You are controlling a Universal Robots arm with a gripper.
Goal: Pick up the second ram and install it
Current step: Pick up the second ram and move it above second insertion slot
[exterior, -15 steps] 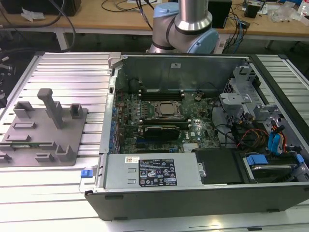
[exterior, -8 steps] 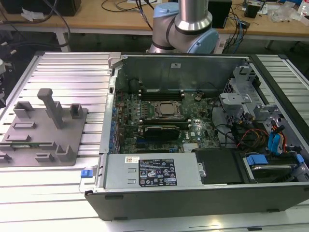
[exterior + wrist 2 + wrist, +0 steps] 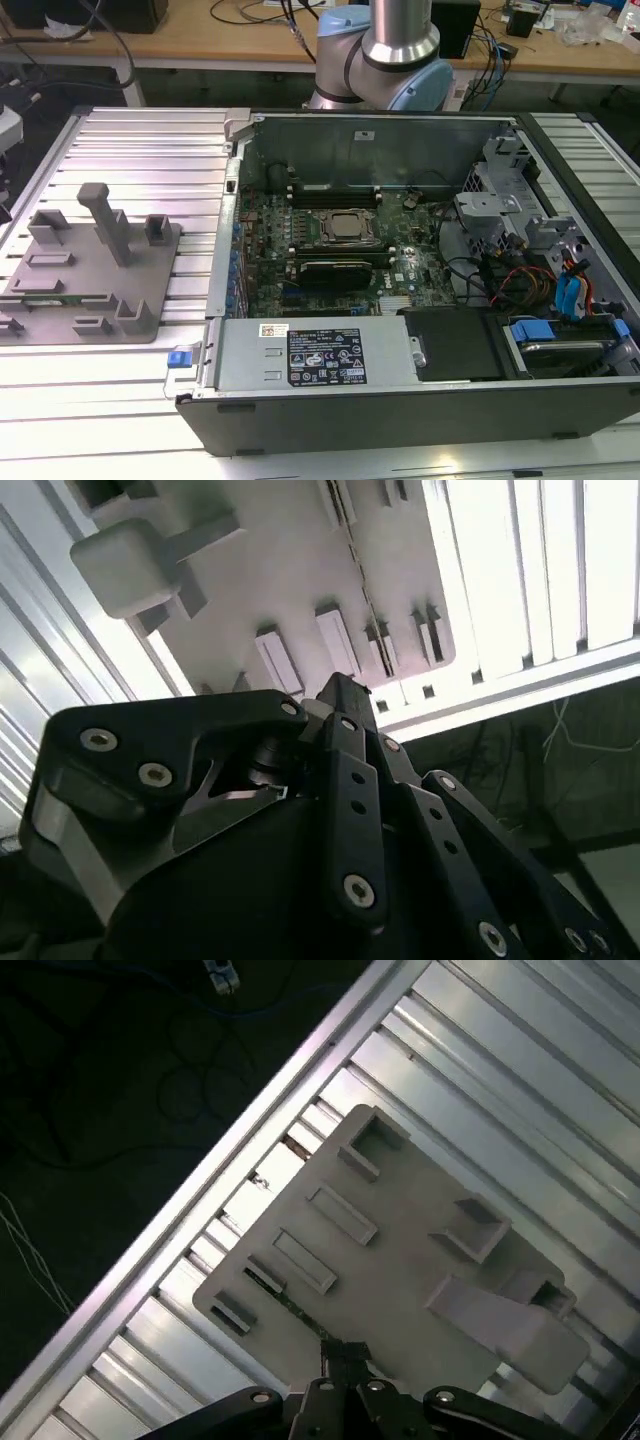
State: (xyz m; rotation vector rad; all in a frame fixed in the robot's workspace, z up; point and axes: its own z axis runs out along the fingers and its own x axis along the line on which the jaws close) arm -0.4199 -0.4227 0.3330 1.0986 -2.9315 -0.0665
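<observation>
The second ram (image 3: 60,297) is a thin green stick lying in a slot of the grey fixture (image 3: 100,270), on the exterior view's left. In both wrist views it is a slim dark line seen edge-on (image 3: 362,580) (image 3: 288,1300) in the fixture (image 3: 400,1250). My gripper (image 3: 338,1348) hovers above the fixture, and its black fingers (image 3: 345,740) point down towards the ram's end. The fingertips meet, shut on nothing. The gripper (image 3: 342,688) stands clear of the ram.
An open computer case (image 3: 400,400) fills the exterior view's middle and right. Its motherboard carries long black memory slots (image 3: 335,190) beside the processor (image 3: 345,227). The fixture has a tall post (image 3: 110,225) and raised blocks. It rests on a ribbed metal table (image 3: 150,150).
</observation>
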